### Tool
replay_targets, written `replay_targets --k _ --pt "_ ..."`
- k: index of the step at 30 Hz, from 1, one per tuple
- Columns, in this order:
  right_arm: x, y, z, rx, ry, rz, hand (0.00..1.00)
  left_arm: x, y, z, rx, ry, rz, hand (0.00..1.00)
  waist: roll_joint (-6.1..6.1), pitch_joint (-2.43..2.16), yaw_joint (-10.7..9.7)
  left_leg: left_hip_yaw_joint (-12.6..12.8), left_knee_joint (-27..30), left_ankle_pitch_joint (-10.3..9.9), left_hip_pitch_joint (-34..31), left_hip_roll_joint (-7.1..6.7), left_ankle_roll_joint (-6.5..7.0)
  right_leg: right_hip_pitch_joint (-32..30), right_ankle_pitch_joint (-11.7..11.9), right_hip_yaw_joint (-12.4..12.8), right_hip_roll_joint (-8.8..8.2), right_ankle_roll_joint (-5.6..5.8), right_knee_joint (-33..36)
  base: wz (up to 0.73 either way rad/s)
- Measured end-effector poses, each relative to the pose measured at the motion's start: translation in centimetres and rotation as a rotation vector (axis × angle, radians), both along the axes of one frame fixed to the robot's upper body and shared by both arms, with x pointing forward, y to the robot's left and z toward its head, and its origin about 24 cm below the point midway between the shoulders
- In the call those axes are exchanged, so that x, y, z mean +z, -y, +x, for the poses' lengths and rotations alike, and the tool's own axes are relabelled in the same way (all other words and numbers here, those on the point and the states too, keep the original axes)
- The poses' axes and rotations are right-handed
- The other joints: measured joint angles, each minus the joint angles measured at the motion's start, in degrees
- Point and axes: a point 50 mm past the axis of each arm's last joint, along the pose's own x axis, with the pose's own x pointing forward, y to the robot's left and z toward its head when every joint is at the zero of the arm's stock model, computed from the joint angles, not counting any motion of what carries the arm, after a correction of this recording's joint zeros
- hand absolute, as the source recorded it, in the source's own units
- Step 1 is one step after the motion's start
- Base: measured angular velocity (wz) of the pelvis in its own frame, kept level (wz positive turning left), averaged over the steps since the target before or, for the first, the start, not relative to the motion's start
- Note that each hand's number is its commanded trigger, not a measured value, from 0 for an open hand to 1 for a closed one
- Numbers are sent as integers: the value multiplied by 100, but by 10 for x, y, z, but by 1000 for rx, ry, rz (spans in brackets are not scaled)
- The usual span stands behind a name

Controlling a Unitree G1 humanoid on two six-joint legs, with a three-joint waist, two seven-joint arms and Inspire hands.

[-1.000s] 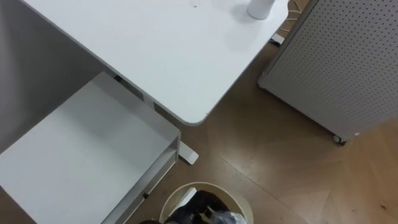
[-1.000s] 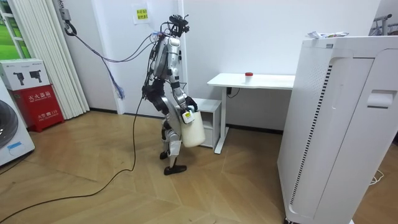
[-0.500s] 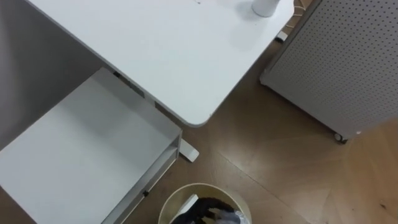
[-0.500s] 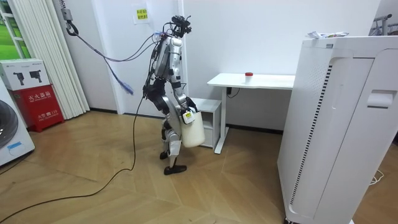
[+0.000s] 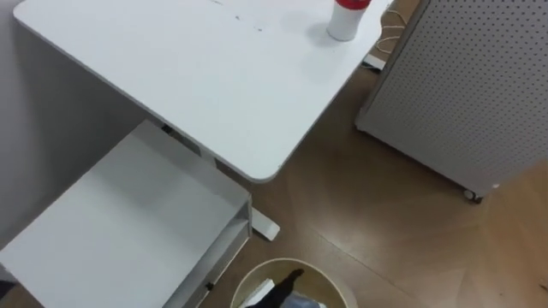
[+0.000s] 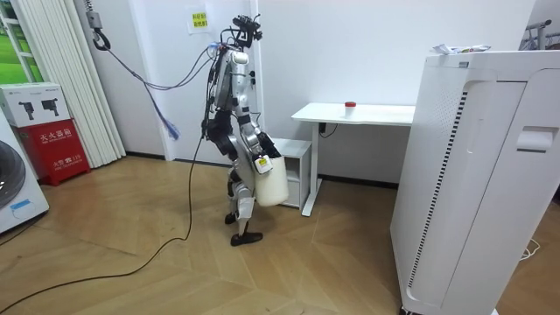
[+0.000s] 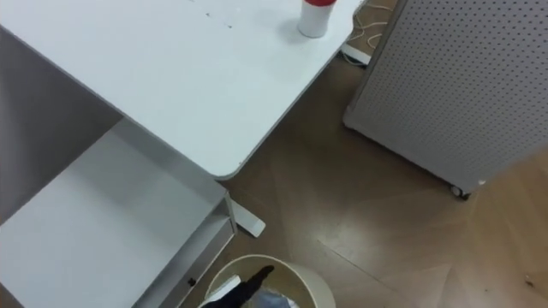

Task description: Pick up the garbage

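Looking down from the robot's head, you have the white tabletop (image 5: 197,77) ahead, with a red-capped white container (image 5: 347,19) upright near its far corner. Below the near edge sits a low white shelf unit (image 5: 128,222). A perforated white cabinet (image 5: 462,85) stands on the wood floor (image 5: 377,231) to the right.

The cream bin (image 6: 269,187) hangs in front of the robot's body, off the floor. Its mouth shows at the bottom of the eye views, with something dark (image 5: 282,289) and a pale scrap inside; you cannot tell what they are.

In the room view the robot stands at the desk's left end beside the shelf unit. Its right hand (image 6: 261,164) is at the bin's top, and you cannot tell whether it is closed or loose.
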Motion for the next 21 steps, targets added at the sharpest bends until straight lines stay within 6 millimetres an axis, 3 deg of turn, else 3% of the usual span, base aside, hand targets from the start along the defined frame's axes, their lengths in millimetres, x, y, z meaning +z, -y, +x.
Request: replay_targets --k 5,6,9,11,13,16,17,19,21 --pt "-3 12 -8 -35 -31 -7 100 10 2 5 -67 65 15 0 109 -20 -5 130 -14 -98 380 7 -2 306 -21 147 25 36 -20 -16" --pt "-3 17 -9 -37 -32 -15 100 14 5 7 -76 87 4 0 152 -43 -15 176 -14 -138 481 0 4 377 -33 200 23 56 -16 -30" --pt "-5 26 -20 -90 -42 -11 100 18 5 5 -74 110 -20 0 168 -72 -7 477 -127 -232 963 0 -2 599 -54 350 18 91 -14 -52" --pt "-6 30 -27 -116 -51 2 100 17 -1 2 -49 111 -24 0 139 -110 34 710 -168 -335 1251 29 -28 684 -49 230 -31 88 21 -91" --pt "-7 35 -31 -133 -58 11 100 17 -12 1 -7 110 -21 0 107 -156 73 756 -160 -486 1568 30 -65 830 9 -244 -173 31 71 -104" --pt "-10 43 -44 -187 -81 23 100 20 -20 0 20 135 -26 0 52 -201 105 749 -166 -669 1965 68 -121 1097 37 -667 -247 -14 76 -76" --pt "-11 44 -47 -199 -87 23 100 20 -21 0 21 140 -26 0 44 -208 83 755 -168 -701 2048 110 -136 1192 37 -694 -231 -15 50 -29" --pt "-13 48 -55 -231 -101 22 100 24 -23 -2 16 164 -27 0 -41 -275 5 798 -187 -768 2271 164 -157 1409 30 -794 -216 -6 -44 -13" --pt "-13 50 -58 -236 -106 18 100 25 -24 -3 14 172 -33 0 -106 -309 10 883 -203 -790 2391 192 -175 1488 31 -808 -201 -7 -76 -21"
